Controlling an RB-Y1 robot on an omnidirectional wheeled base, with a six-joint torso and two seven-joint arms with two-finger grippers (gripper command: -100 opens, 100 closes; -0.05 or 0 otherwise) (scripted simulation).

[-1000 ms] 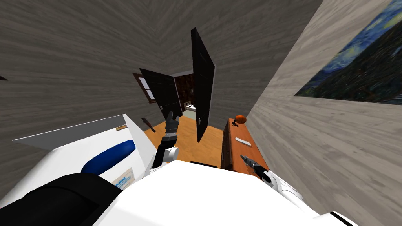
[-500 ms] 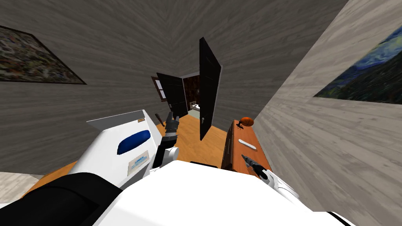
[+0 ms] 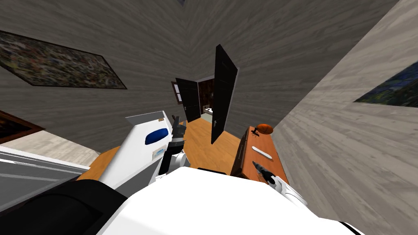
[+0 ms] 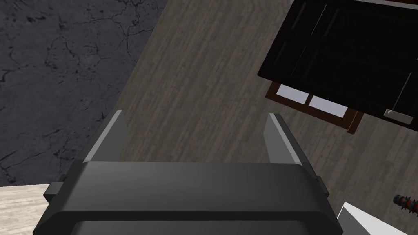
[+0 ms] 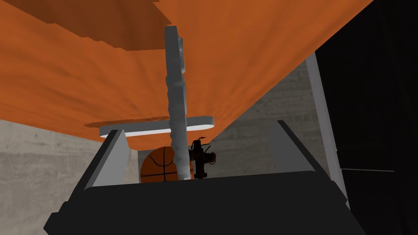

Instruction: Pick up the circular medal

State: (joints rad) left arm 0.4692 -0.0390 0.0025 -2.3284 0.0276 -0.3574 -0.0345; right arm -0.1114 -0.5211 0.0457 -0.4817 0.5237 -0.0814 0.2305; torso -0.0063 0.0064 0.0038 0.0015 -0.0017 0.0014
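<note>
Head view shows an orange table [image 3: 270,143] along the wall on my right, with the right hand [image 3: 254,164] over its near end. Right wrist view shows that hand's fingers spread wide, gripping nothing. Midway between them runs a thin grey strip [image 5: 175,102] with rough edges, touching neither finger. Whether this is the medal seen edge-on I cannot tell. Beyond it a flat pale oblong [image 5: 138,129] lies on the table's middle. At the far end sit a basketball [image 5: 157,165] and, just beside it, a small dark object [image 5: 201,159]. The left hand [image 3: 176,123] is raised beside a white bed [image 3: 134,151], fingers apart and empty.
</note>
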